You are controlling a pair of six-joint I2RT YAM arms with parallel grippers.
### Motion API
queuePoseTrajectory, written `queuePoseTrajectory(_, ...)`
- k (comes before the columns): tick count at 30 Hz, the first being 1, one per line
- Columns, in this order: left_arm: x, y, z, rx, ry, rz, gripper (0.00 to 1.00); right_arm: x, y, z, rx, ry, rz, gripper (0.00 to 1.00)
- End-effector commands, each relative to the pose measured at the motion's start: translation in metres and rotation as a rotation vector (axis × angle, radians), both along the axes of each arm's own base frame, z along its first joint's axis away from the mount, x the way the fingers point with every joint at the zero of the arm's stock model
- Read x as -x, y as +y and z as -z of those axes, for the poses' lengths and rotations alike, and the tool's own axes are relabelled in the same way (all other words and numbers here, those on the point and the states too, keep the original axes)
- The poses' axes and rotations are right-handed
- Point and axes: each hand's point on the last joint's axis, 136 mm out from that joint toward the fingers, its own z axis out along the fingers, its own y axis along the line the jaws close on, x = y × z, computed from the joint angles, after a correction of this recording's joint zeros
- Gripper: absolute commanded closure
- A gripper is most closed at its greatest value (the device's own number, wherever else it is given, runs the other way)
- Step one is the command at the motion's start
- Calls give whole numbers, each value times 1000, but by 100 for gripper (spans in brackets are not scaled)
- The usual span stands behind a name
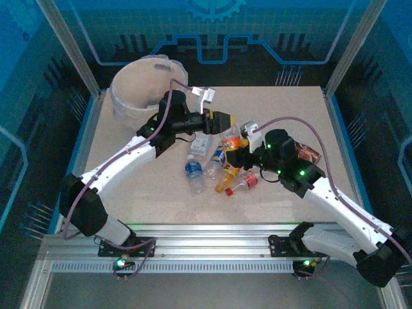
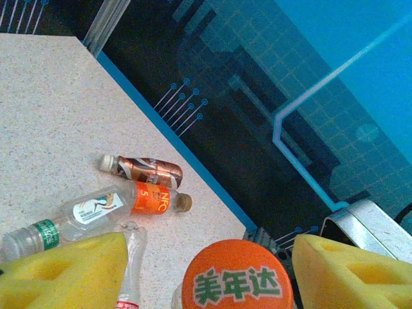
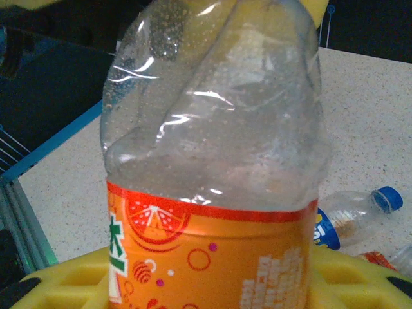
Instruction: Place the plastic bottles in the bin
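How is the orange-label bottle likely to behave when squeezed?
The orange-label bottle looks empty, so probably light. Its clear wall is creased and dented, so it likely buckles under pressure. Round body: may roll if laid down.

Counter (image 1: 161, 206) was speckled beige, matte, with blue trim (image 1: 87, 138) along its side edges. Aluminium uprights stood at the far corners: left post (image 1: 67, 45) and right post (image 1: 351, 45), both leaning outward in the top view. Back wall (image 1: 257, 32) was a blue panel printed with lighter circuit-style lines, with a gear emblem (image 1: 215, 8) at top centre. Side panel (image 1: 26, 129) was the same blue but darker, with short pin-like marks. At the near edge sat a slotted silver rail frame (image 1: 212, 248). From the left wrist, the wall showed a faint grid and one bright pale-blue line (image 2: 277, 129). Light was dim with a strong blue cast; the counter was the brightest surface.
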Motion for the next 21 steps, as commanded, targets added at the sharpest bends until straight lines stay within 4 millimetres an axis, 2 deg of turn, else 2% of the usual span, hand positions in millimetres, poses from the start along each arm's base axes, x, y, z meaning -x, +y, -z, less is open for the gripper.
queuePoseTrajectory(1,7,-5,-26,49,-56,41,40,-3,6,-25,-22,-79,-7,59)
queuePoseTrajectory(6,11,-6,-27,50,-58,48,69,-6,7,-25,-21,-80,-4,59)
queuePoseTrajectory(10,10,-4,-29,48,-74,38,85,-6,9,-25,-23,-73,-6,54)
queuePoseTrajectory(12,10,-2,-32,44,-94,27,91,-6,8,-23,-21,-65,-1,43)
queuePoseTrajectory(15,9,4,-41,24,-153,2,94,-5,6,-24,-20,-55,2,14)
queuePoseTrajectory(17,7,12,-50,-11,-214,-43,95,-3,5,-24,-15,-44,7,0)
queuePoseTrajectory(21,-3,38,-73,-98,-337,-171,98,2,0,-27,-20,-32,18,0)
